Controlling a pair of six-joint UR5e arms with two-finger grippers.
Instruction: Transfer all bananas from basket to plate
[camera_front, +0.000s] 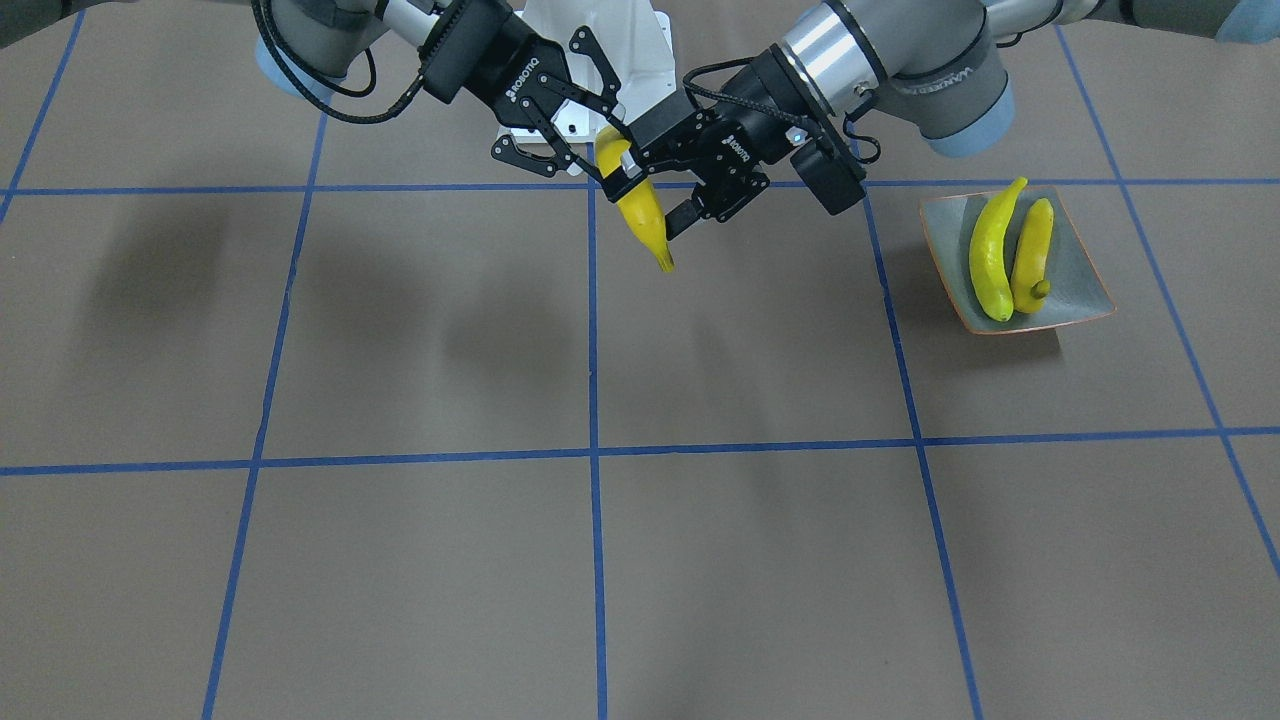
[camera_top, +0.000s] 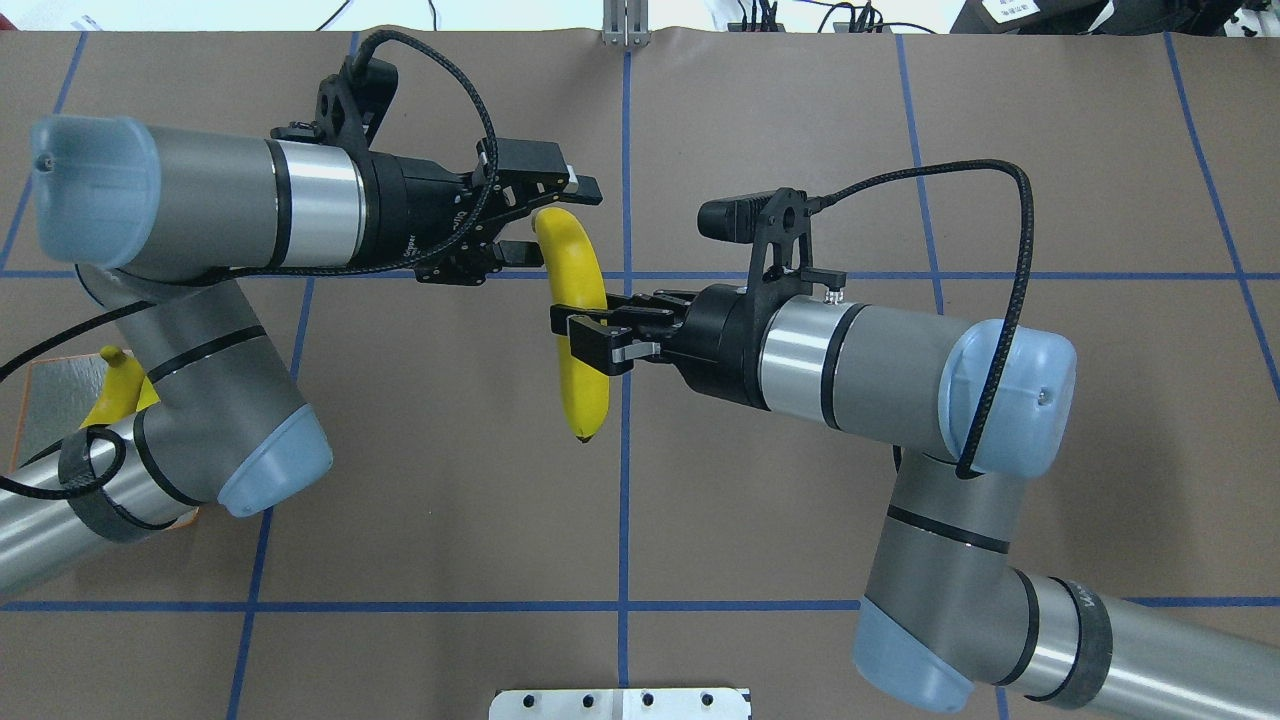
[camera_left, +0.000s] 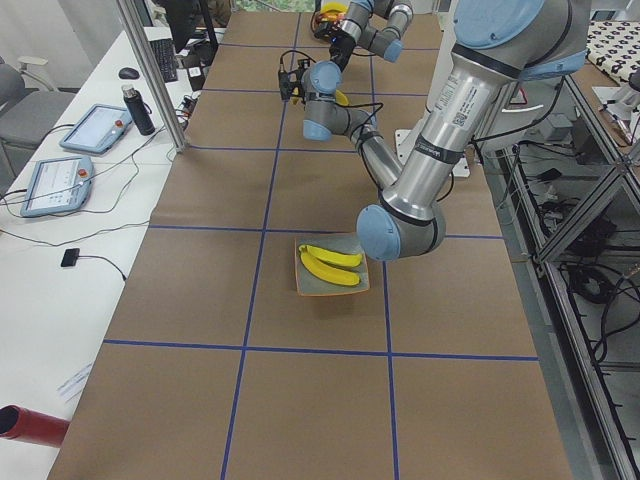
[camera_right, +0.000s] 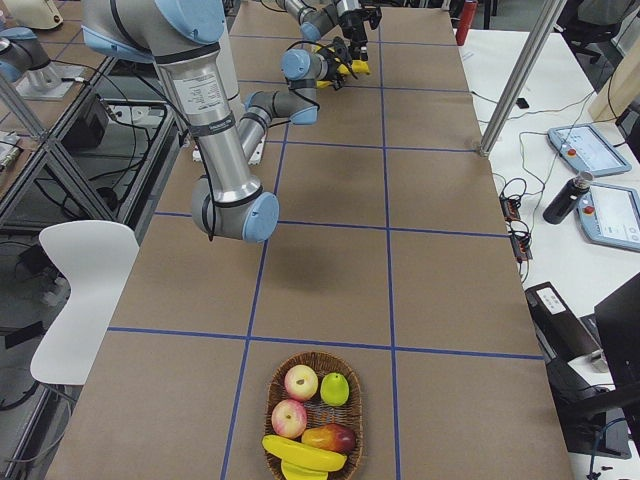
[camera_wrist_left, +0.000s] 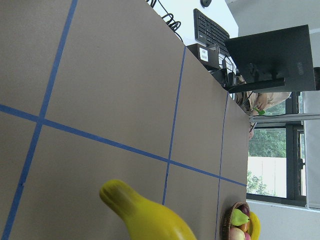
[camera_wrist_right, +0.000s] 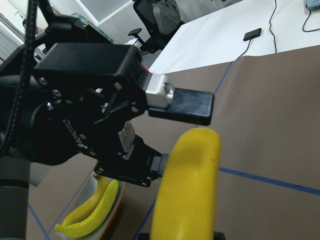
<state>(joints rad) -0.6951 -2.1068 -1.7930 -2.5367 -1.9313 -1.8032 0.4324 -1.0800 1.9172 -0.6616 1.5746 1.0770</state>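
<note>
While the white mounting plate (camera_top: 620, 704) of my base is sitting closest to me, the table (camera_top: 420, 450) is spreading out ahead under a brown matte covering, and blue tape lines (camera_top: 622, 520) are dividing it into large squares. Above its middle, my right gripper (camera_top: 588, 340) is clamping a banana (camera_top: 582, 400) around its midsection, holding it clear of the surface. My left gripper (camera_top: 555, 220) is facing it from the other side, its fingers (camera_top: 575, 190) standing apart on either side of the banana's far end. Off to my left, the plate (camera_front: 1085, 290) is resting on the covering and carrying two bananas (camera_front: 992, 255) side by side. At the table's end on my right, a wicker basket (camera_right: 272, 415) is cradling two bananas among other fruit (camera_right: 300, 382). Beyond the far edge, a white desk (camera_left: 50, 320) is running alongside, bearing two tablets (camera_left: 95, 128); farther still, a monitor (camera_wrist_left: 265, 57) is standing near a window (camera_wrist_left: 275, 160).
</note>
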